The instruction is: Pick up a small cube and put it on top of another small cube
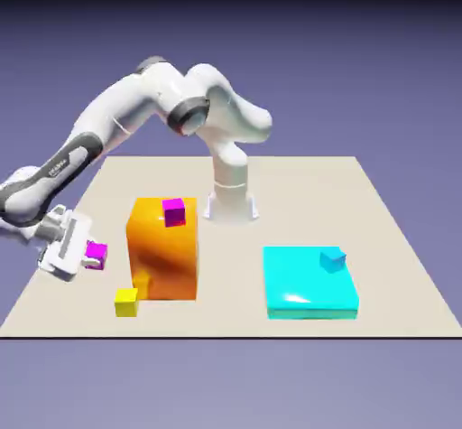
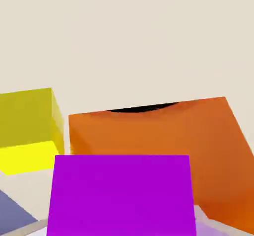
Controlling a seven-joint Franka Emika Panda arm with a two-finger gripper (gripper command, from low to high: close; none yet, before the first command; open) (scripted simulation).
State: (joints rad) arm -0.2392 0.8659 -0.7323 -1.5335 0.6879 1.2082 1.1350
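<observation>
- Small magenta cube [image 1: 97, 256], plain, near the orange block [image 1: 163, 251], on its exterior view's left.
- Matching magenta cube [image 1: 174, 212], upright on top of the orange block.

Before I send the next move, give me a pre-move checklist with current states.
1. Gripper shut on a magenta cube: ok, the cube fills the space between the fingertips in the hand view.
2. Target magenta cube in place: ok, it sits on the orange block.
3. Target's top face free: ok, nothing on it in the exterior view.
4. Held cube over the target: not ok, it is off to the exterior view's left of the block.
5. Held cube raised off the table: cannot tell.
6. Yellow cube apart from the gripper: ok, it stands in front of the orange block.
</observation>
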